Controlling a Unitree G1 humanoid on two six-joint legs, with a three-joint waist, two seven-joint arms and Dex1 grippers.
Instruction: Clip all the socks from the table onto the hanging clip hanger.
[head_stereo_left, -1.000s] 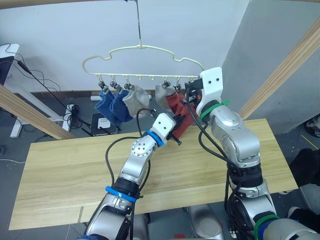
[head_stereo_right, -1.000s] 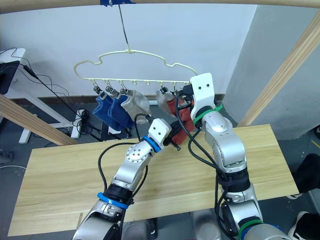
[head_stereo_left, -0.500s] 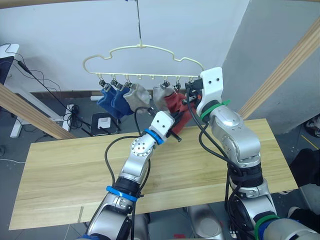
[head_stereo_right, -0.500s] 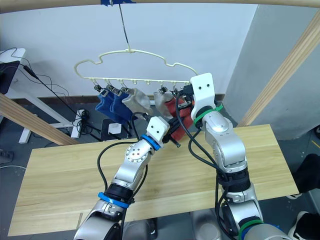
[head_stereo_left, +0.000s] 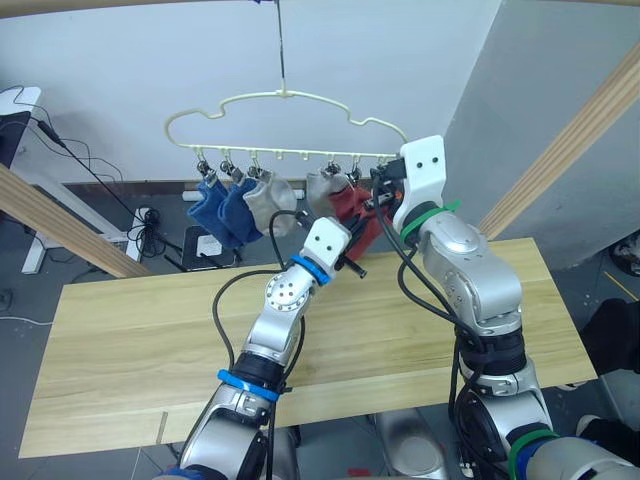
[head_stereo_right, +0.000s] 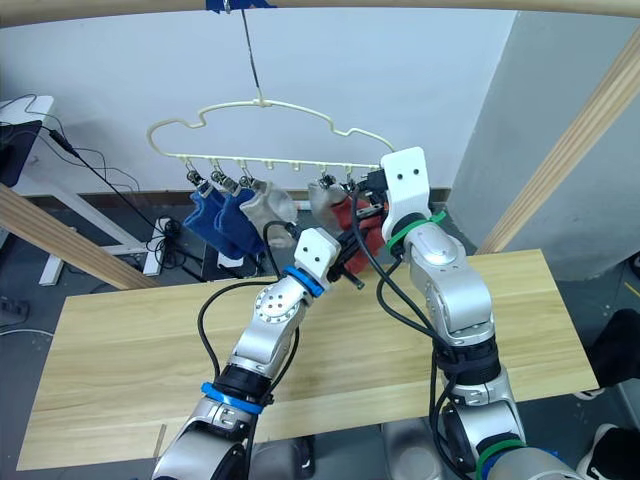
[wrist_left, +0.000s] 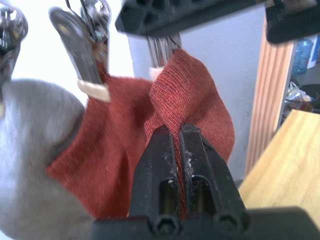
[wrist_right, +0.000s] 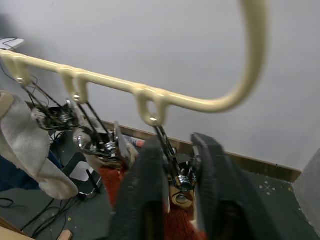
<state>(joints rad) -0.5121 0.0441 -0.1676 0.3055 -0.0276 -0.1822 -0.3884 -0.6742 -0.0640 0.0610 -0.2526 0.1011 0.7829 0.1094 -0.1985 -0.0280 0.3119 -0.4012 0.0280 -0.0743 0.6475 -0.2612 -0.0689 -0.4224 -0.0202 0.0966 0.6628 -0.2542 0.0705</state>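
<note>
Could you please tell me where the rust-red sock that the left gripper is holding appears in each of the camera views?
Left eye view: the rust-red sock hangs under the right end of the clip hanger, between the two arms.
Right eye view: same spot, beside the light grey sock.
Left wrist view: centre, pinched in the left gripper.
Right wrist view: lower edge, behind the right gripper.
Shared landmark: the clip hanger.

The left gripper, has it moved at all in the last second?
Yes, slightly. The left gripper, shut on the red sock, has risen a little toward the hanger, while the table edge stays put.
</note>
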